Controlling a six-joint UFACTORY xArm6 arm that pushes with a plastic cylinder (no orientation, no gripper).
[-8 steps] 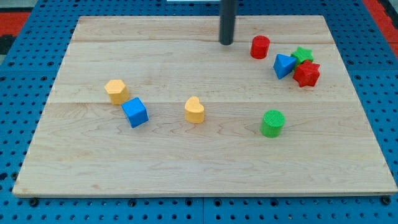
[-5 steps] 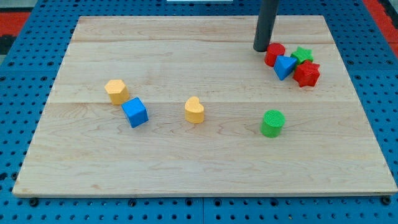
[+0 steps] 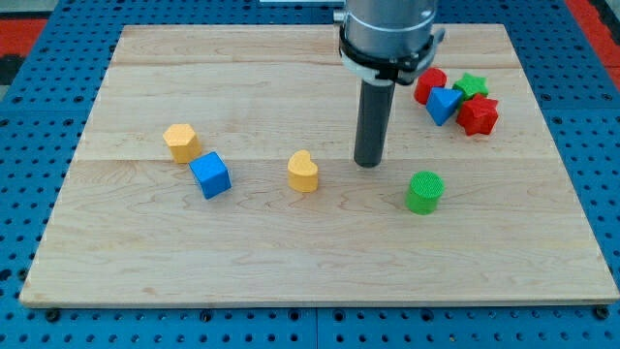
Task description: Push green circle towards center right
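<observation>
The green circle [image 3: 424,191] sits on the wooden counter [image 3: 291,262], right of centre toward the view's bottom. My tip [image 3: 367,163] stands near it at about ten o'clock, apart from it; the rod has no fingers to close or release. At nine o'clock of the tip is the yellow heart [image 3: 303,172], then the blue cube [image 3: 210,175] and yellow hexagon [image 3: 181,142]. At one o'clock cluster the red cylinder [image 3: 429,83], blue triangle [image 3: 443,103], green star [image 3: 472,85] and red star [image 3: 478,115].
</observation>
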